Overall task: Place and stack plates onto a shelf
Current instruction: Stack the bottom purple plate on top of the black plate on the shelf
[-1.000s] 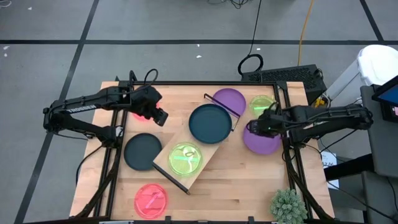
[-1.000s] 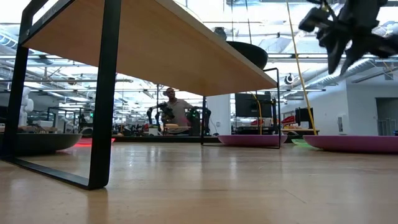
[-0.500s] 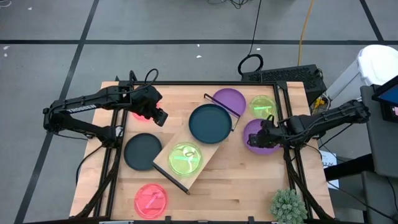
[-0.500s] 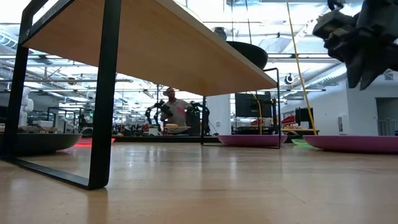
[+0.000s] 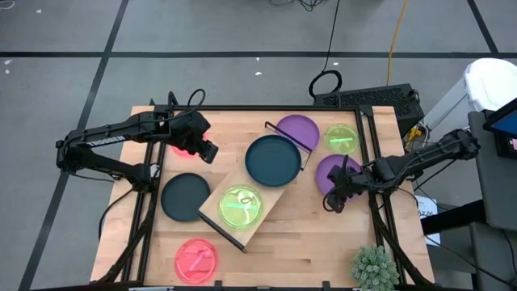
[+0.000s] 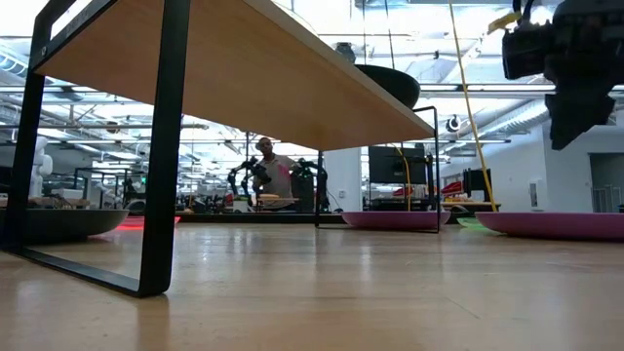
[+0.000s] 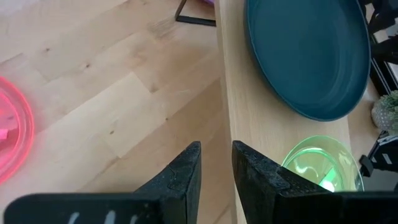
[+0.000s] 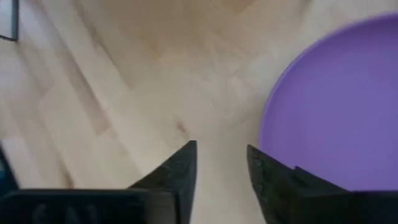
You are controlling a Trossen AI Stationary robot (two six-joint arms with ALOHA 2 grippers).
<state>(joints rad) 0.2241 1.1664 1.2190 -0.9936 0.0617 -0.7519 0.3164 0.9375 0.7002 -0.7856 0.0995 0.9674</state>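
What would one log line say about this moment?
right gripper: open, empty, beside round purple plastic plate | left gripper: open, idle | light-wood shelf: holds teal plate, lime-green plate

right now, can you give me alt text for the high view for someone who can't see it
A slanted wooden shelf on a table holds a dark teal plate and a green plate. The right claw hovers by a purple plate; the left claw waits above a pink plate.

The right hand [image 8: 221, 158] hangs over the bare wooden counter [image 8: 112, 81], its two dark fingers [image 8: 180, 171] set a little apart with nothing between them. A purple plate [image 8: 339, 112] lies on the boards just beside one fingertip; a dark frame corner [image 8: 7, 22] shows at the edge.
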